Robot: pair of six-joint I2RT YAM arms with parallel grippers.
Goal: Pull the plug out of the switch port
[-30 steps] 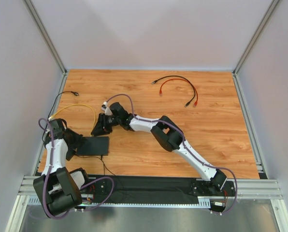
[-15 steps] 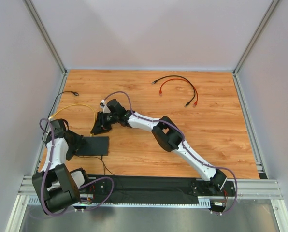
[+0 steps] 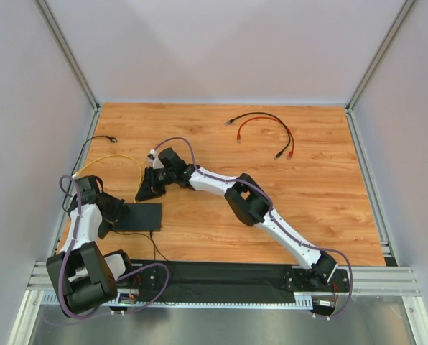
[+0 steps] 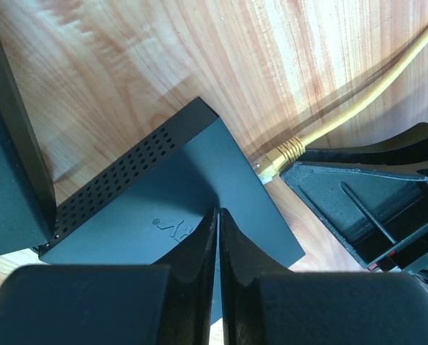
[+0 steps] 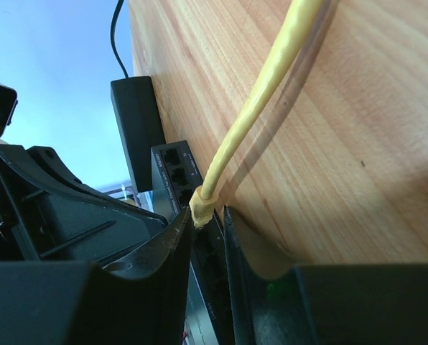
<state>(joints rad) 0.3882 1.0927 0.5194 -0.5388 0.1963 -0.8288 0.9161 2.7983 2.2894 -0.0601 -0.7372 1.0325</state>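
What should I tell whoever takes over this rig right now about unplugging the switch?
Left claw: shut, tips pressing down on the switch top.
Right claw: part open around the yellow plug at the switch's port side.
Done: switch braced, plug not yet gripped.
To do: the plug looks still at its port, so grip it and pull it straight out while the switch is held down.
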